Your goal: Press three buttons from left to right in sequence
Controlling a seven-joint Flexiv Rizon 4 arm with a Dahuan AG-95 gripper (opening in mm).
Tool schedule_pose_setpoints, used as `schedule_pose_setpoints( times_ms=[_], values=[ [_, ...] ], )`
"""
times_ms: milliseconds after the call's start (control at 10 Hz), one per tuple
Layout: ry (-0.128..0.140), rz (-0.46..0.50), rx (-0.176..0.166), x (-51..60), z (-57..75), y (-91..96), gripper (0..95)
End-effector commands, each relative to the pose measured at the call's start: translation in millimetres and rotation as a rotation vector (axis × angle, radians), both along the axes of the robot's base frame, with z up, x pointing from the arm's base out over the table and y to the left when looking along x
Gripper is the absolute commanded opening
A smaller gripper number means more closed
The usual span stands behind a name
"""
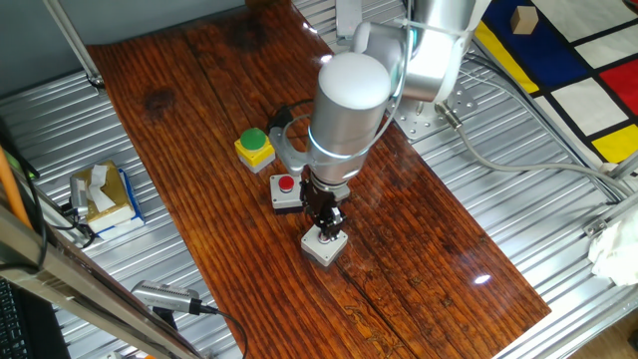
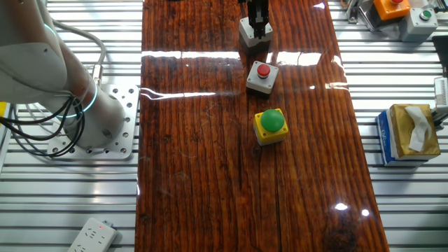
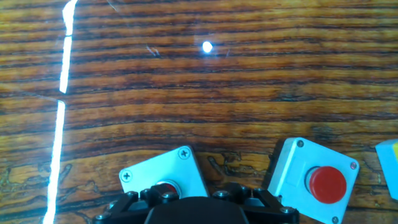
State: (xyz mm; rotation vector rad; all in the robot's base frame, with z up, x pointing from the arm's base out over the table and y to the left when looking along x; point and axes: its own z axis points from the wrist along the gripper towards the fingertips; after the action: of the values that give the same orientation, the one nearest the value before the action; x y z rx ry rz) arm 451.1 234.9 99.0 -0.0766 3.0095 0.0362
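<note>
Three buttons stand in a row on the wooden table. The yellow box with a green cap (image 1: 254, 146) (image 2: 270, 124) is at one end. The white-and-black box with a red cap (image 1: 286, 189) (image 2: 262, 75) (image 3: 314, 180) is in the middle. The light grey box (image 1: 325, 247) (image 2: 252, 35) (image 3: 163, 174) is at the other end. My gripper (image 1: 326, 229) (image 2: 257, 26) points straight down with its fingertips together on top of the light grey box, over its cap. In the hand view the gripper's dark body (image 3: 194, 202) hides most of that red cap.
A tissue box (image 1: 105, 194) (image 2: 411, 133) lies on the metal bench beside the wooden board (image 1: 419, 229). More button boxes (image 2: 409, 17) sit at the far corner. A power strip (image 2: 91, 236) and cables lie near the arm's base (image 2: 105, 122).
</note>
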Motion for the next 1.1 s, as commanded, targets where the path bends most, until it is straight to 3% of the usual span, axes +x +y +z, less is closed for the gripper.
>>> schedule_pose_setpoints(
  times_ms=[100,1100],
  values=[
    [-0.002,0.001,0.0,-0.3,1.3,-1.7,57.0],
    [-0.003,0.012,0.001,-2.1,1.2,-8.3,57.0]
  ],
)
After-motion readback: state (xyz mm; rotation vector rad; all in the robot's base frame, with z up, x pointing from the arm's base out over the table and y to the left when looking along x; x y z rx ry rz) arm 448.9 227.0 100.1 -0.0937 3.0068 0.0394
